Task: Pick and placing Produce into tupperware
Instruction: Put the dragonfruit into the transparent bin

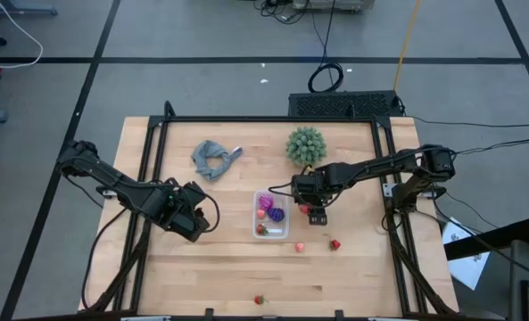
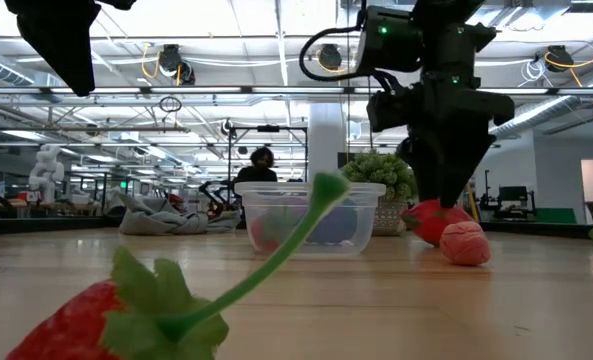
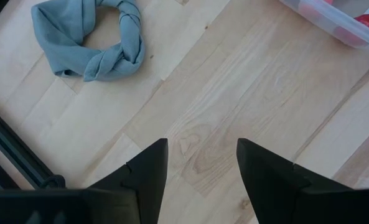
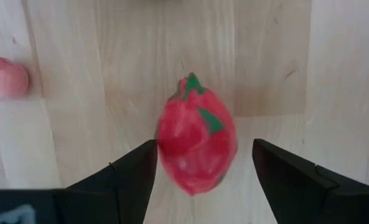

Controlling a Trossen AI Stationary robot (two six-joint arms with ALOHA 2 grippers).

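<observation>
A wooden worktop [image 1: 210, 267] holds a grey cloth [image 1: 214, 159], green plant [image 1: 305, 144], clear tupperware [image 1: 270, 215] and scattered red produce [image 1: 334, 243].

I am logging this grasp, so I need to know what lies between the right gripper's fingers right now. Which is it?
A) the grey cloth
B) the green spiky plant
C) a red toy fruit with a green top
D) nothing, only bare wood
C: the right wrist view shows the red toy fruit with a green top lying between the open fingers of the right gripper, just beside the tupperware.
</observation>
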